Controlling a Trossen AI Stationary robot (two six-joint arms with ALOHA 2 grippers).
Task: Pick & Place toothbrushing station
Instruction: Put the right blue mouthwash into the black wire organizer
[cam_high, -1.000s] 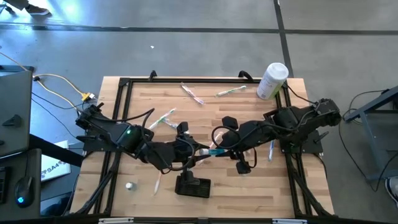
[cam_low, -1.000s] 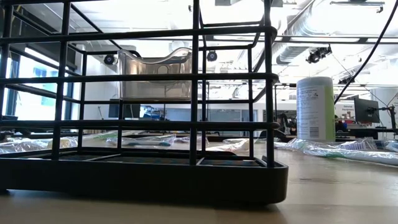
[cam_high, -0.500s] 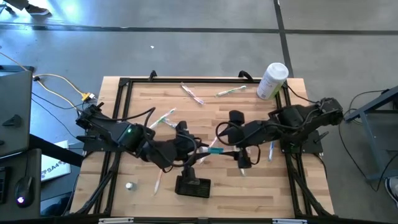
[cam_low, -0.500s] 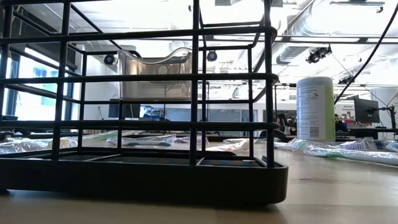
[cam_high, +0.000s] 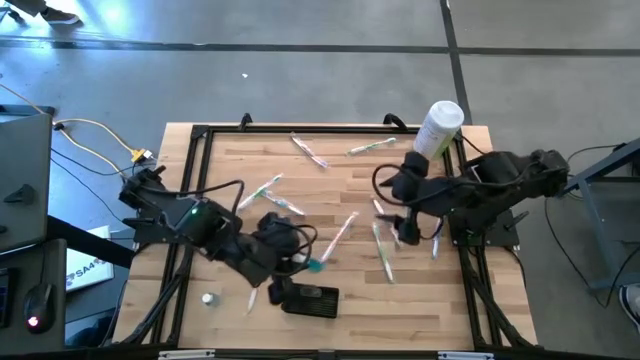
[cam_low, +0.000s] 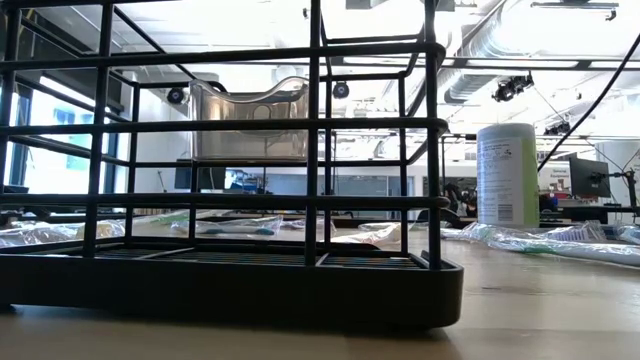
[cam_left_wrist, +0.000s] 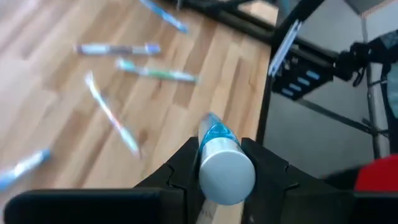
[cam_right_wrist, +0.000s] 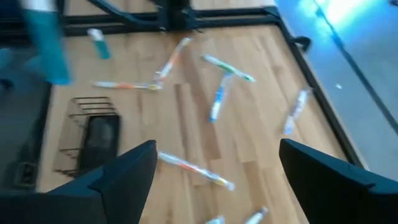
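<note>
My left tool (cam_high: 305, 262) grips a blue tube (cam_left_wrist: 221, 163) tight, just above the black rack (cam_high: 310, 299) at the near edge of the worktop (cam_high: 330, 185). The rack looks light and stiff, made of thin wires, so I would pinch its top bar. My right tool (cam_high: 398, 228) is wide open and empty.

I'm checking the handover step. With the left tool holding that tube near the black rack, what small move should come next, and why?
Probably ease the left tool on toward the black rack and lower the tube in. It grips the tube just beside the rack, while the right tool is open, empty and back near the white container.
</note>
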